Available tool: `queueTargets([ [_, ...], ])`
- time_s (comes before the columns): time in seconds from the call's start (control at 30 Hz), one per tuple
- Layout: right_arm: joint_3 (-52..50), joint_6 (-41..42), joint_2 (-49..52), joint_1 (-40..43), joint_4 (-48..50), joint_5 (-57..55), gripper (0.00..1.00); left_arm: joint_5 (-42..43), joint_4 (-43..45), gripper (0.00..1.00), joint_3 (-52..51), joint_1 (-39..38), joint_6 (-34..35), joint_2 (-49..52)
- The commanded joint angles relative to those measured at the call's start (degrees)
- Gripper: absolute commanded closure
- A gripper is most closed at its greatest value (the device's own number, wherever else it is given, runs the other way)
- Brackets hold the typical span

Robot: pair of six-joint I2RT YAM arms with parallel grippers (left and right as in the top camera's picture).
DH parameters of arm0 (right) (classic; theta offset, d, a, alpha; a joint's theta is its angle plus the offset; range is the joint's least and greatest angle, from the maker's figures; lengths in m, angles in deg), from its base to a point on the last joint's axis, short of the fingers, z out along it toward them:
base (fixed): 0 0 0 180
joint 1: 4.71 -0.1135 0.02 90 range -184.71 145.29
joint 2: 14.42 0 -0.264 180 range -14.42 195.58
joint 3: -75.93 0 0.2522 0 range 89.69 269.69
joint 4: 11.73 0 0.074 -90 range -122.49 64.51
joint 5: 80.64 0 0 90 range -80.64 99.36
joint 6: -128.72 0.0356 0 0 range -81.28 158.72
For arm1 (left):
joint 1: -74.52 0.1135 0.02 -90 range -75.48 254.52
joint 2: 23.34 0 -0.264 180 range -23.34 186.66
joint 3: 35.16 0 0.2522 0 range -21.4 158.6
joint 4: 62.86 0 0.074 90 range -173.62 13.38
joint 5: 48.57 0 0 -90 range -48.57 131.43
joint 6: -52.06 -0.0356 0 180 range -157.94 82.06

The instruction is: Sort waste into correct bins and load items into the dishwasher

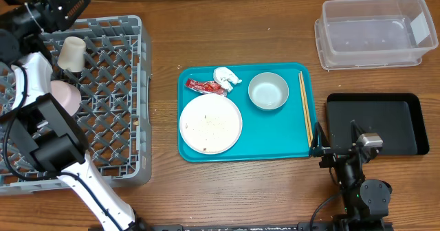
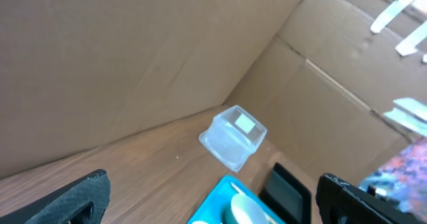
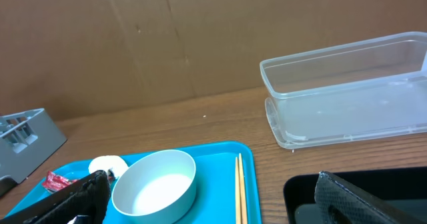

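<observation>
My left gripper [image 2: 212, 183] is spread wide with nothing between its black fingers [image 2: 73, 199]. It is raised above the grey plastic rack [image 1: 117, 135], at the left edge of the wooden table [image 1: 227, 190]. My right gripper [image 3: 212, 184] is just as wide and just as empty, near the front right corner of the teal tray [image 1: 275, 131].

The only label I can find is a white patch on the end wall of the clear tub [image 1: 371, 35], and any print on it is too small to read. That tub is rectangular with a rim, of thin see-through plastic, and it sits empty at the table's far right corner. In front of it lies the shallow black tray [image 1: 371, 121], smooth, rectangular and bare.

The rack is square with raised walls and an open lattice floor. In its far left part a pale cup [image 1: 71, 52] sits on the grid. Just in front of it is a pinkish-white bowl [image 1: 67, 97], partly behind my left arm.

On the teal tray, the round white plate [image 1: 232, 136] fills the front left corner and is speckled with rice-like crumbs [image 1: 206, 123]. A crinkled red wrapper [image 1: 206, 86] and a crumpled white tissue [image 1: 227, 76] lie at the far left edge. The grey-blue bowl [image 1: 268, 91] stands upright and empty. The thin wooden chopsticks [image 1: 304, 107] lie side by side along the right edge.
</observation>
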Motion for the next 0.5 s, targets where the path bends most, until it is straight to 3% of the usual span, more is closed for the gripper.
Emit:
queueTargets([
  [0.0,-0.6,0.2,-0.6,0.3,0.4,-0.3,0.00,-6.9,0.2,0.00,1.6,-1.4,5.5,-1.5],
  [0.13,-0.6,0.2,-0.6,0.3,0.4,-0.3,0.00,-7.5,-2.0,0.00,3.9,-1.9,6.2,-1.5],
  [0.33,-0.6,0.2,-0.6,0.3,0.4,-0.3,0.00,1.8,-8.5,0.00,14.5,-2.1,-1.5,-1.5],
  [0.47,-0.6,0.2,-0.6,0.3,0.4,-0.3,0.00,1.6,-8.9,0.00,20.1,-2.0,-1.1,-1.5],
])
